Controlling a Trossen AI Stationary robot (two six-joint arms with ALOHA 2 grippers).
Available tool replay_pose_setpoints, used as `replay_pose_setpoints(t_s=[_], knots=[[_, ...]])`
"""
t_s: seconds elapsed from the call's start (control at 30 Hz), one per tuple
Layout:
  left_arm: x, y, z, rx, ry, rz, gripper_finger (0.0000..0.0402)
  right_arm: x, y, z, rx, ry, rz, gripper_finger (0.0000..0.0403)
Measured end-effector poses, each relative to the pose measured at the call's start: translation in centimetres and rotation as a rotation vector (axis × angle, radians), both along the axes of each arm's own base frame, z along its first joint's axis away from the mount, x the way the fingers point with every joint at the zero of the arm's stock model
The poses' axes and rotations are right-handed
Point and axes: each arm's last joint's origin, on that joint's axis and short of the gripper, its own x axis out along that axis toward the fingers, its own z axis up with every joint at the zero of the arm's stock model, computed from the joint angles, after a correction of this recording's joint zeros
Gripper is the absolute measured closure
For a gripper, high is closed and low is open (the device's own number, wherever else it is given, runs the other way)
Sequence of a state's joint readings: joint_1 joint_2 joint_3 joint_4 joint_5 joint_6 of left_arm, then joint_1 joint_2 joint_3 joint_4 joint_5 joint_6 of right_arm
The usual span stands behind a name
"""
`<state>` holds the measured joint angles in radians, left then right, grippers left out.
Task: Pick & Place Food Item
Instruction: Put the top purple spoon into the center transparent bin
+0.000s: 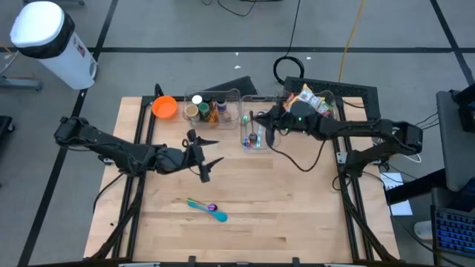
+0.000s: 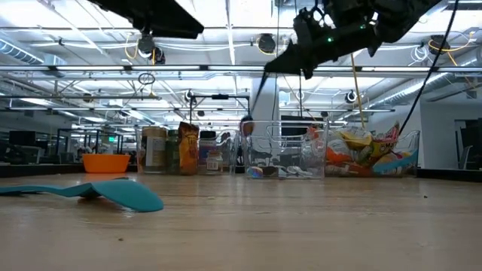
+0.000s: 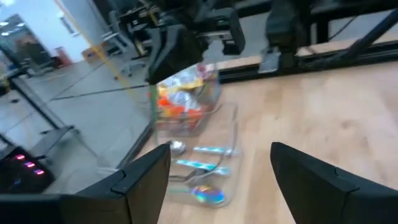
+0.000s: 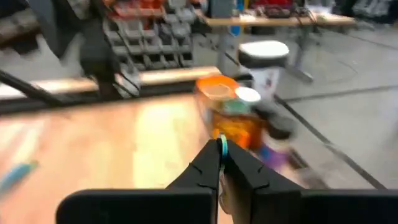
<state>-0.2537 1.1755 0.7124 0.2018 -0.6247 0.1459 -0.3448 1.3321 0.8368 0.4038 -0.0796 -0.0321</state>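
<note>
Snack packets [image 1: 312, 100] lie in a clear bin at the table's far right; they also show in the left wrist view [image 3: 180, 99]. Jars [image 1: 202, 110] stand in another clear bin at the far middle, next to an orange bowl [image 1: 165, 107]. My left gripper [image 1: 210, 153] hangs open and empty above the table's middle, its fingers wide apart [image 3: 221, 152]. My right gripper [image 1: 266, 124] is above the clear utensil bin [image 1: 252, 133], shut on a thin teal-tipped thing [image 4: 222, 147]. In the low view it is well above the bin [image 2: 301, 53]. My right gripper pinches a thin thing between its two fingertips; only its teal and yellow tip [image 4: 222, 148] shows between them. It is lifted clear of the table. What the thing is and which part the fingers have, I cannot tell.
A teal spoon [image 1: 208, 210] lies beside a shiny purple one on the wood toward the near middle; it also shows in the low view [image 2: 113, 192]. Shiny utensils [image 3: 205, 165] lie in the utensil bin. Bare wood lies at the near right [image 1: 297, 215].
</note>
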Motion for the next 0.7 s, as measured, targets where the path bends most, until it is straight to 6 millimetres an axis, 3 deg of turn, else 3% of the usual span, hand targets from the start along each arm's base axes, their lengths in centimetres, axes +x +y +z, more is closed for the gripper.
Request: replay_pose_setpoints(t_s=[0.27,0.7], knots=[[0.0,1.4,-0.6,-0.012,0.056,0.067,0.0127,-1.9,-2.8,0.1,-0.034,0.072,-0.102,0.0403],[0.2,3.3,-1.5,-0.097,0.112,0.098,0.0139,-0.6,-5.9,-5.0,-0.099,0.282,-0.12,0.0403]])
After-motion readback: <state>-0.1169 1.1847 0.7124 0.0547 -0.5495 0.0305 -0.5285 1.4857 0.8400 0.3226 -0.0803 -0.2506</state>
